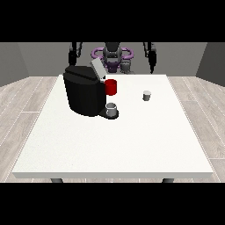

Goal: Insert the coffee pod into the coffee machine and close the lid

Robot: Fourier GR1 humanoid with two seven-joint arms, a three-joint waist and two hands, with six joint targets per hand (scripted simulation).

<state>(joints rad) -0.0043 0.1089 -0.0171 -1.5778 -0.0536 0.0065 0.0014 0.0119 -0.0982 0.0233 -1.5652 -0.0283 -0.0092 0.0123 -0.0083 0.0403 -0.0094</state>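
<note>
Black hands (73, 57) (152, 57) behind the table (110, 140), nothing held.

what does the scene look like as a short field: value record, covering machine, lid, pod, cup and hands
machine: boxy black coffee machine, on the white table, view's left half
lid: grey flap lid, raised and tilted
pod: small grey-white coffee pod, alone on the table, right of the machine
cup: grey cup on the machine's base
red part: red cylinder at the machine's front
hands: view's left hand and view's right hand, both hanging behind the table, touching nothing
</note>
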